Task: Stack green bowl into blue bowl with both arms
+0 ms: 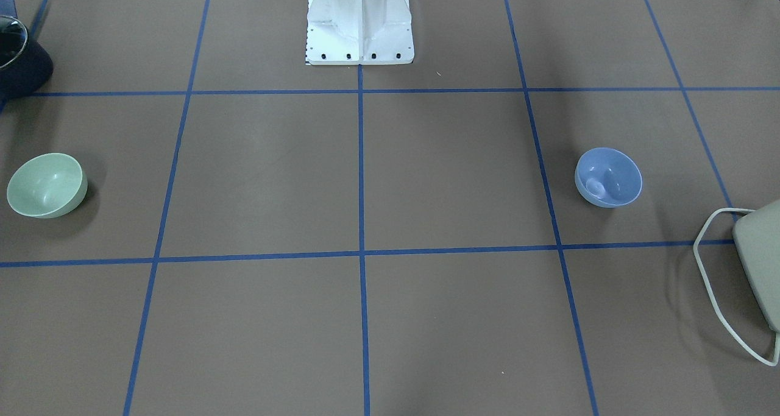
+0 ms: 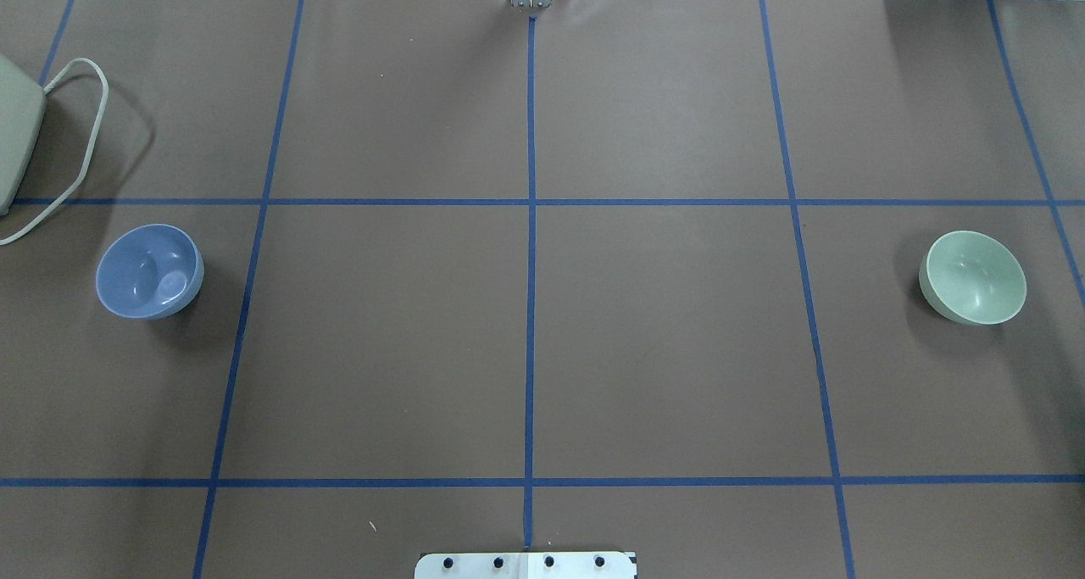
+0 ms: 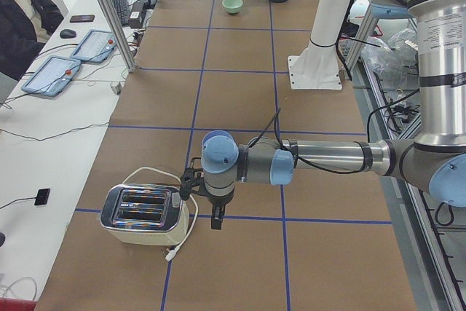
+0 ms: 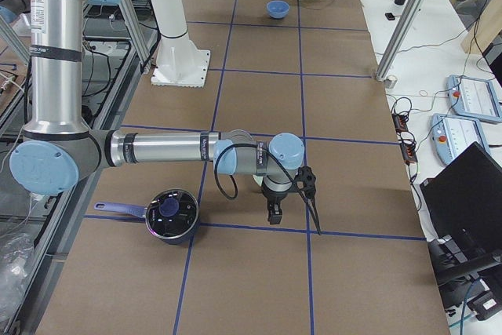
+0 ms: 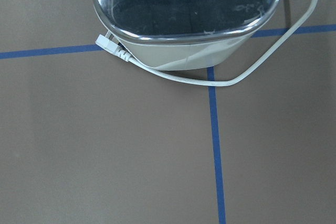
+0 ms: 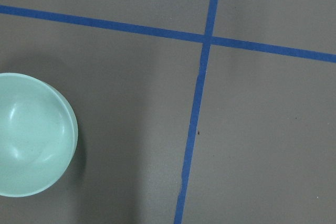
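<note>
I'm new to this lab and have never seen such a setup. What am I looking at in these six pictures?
It is a robot: a left arm and a right arm on a white pedestal, at a brown table marked with blue tape. Two pictures look down on the table, from behind and from in front; two look along it from its ends; two come from wrist cameras. The blue bowl sits on the robot's left, the green bowl on its right, far apart. A toaster stands at the left end, a lidded pot at the right. The left gripper and right gripper hang above the table; neither bowl is held.
</note>
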Controlling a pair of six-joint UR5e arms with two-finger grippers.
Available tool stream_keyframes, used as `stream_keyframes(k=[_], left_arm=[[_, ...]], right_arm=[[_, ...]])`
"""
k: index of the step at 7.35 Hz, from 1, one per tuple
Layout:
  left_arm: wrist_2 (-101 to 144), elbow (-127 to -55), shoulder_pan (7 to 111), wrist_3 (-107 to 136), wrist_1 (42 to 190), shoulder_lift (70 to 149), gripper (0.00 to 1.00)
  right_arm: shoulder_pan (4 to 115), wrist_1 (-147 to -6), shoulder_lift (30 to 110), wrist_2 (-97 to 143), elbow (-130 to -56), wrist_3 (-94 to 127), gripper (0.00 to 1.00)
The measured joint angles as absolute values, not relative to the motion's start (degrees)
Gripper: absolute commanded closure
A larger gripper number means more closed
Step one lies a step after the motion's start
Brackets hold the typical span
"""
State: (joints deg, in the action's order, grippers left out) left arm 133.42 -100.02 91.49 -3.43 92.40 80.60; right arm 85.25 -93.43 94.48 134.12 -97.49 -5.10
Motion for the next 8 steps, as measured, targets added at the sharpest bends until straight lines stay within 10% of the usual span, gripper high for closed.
stream_keyframes(k=[8], left_arm=[[133.04,-103.1,91.65,-2.91,94.45,83.97,0.02]], right_arm=[[85.26,-85.66,93.99,134.43,-97.71,-4.73,0.0]])
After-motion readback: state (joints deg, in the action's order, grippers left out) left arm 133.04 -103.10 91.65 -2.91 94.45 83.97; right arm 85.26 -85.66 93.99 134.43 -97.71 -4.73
